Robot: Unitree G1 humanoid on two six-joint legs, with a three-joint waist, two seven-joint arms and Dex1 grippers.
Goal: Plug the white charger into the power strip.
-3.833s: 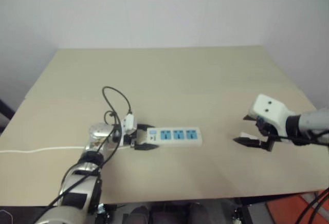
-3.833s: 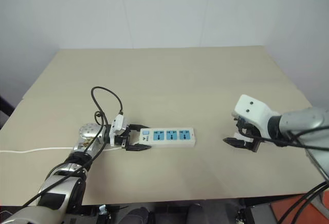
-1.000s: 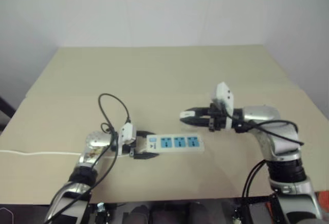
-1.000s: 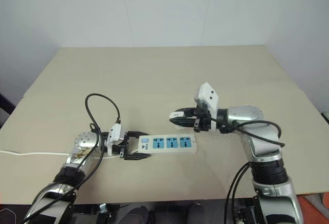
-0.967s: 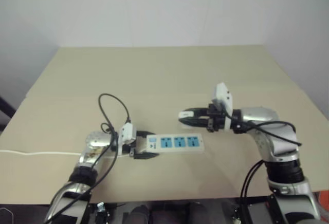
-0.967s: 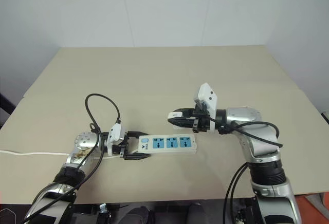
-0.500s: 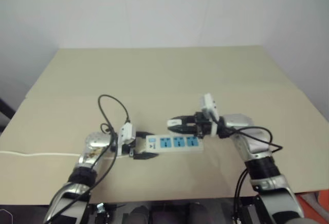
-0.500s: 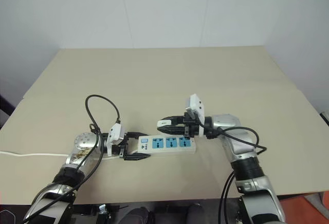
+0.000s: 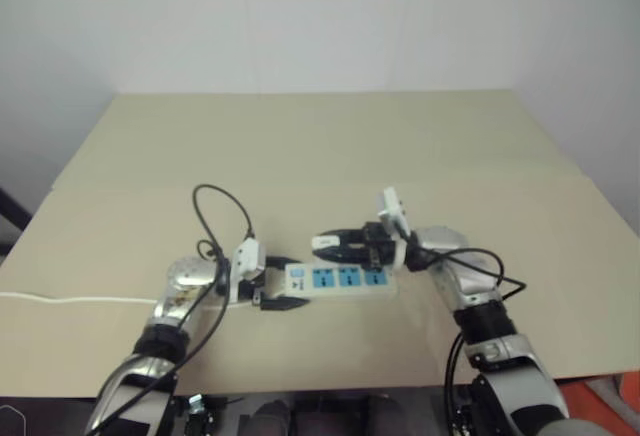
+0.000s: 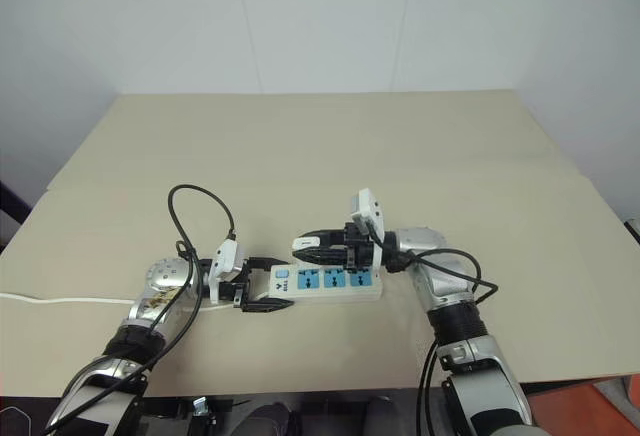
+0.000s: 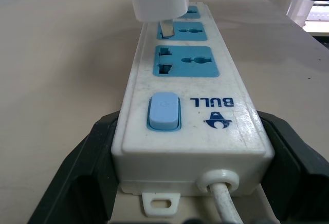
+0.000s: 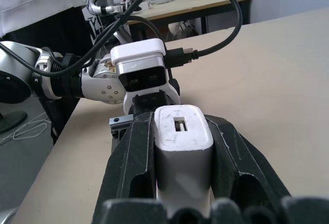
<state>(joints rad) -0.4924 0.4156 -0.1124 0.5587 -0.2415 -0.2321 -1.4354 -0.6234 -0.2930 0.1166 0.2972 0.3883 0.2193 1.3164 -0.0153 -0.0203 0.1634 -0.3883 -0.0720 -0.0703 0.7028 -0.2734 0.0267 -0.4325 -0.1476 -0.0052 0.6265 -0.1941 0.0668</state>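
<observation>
Power strip (image 11: 187, 116): long white glossy plastic bar, rounded edges, lying flat on table; marked "BULL" w/ small blue logo beside a pale-blue rocker switch (image 11: 164, 112); three blue socket panels in a row; thin white cord (image 11: 222, 199) exiting switch end. Left gripper (image 10: 268, 284): black fingers clamping strip's switch end, one finger on each long side, touching.

White charger (image 12: 182, 147): small smooth white block, rounded corners, rectangular slot in its end face. Right gripper (image 9: 330, 243): jaws closed narrow on charger, black fingers (image 12: 131, 162) pressing both its sides, holding it over strip's socket nearest the switch; a metal prong (image 11: 165, 28) is still above that socket.

Table (image 9: 320, 146): matte beige top, seam line crossing it. White walls behind; in right wrist view, another desk w/ clutter showing in the distance.
</observation>
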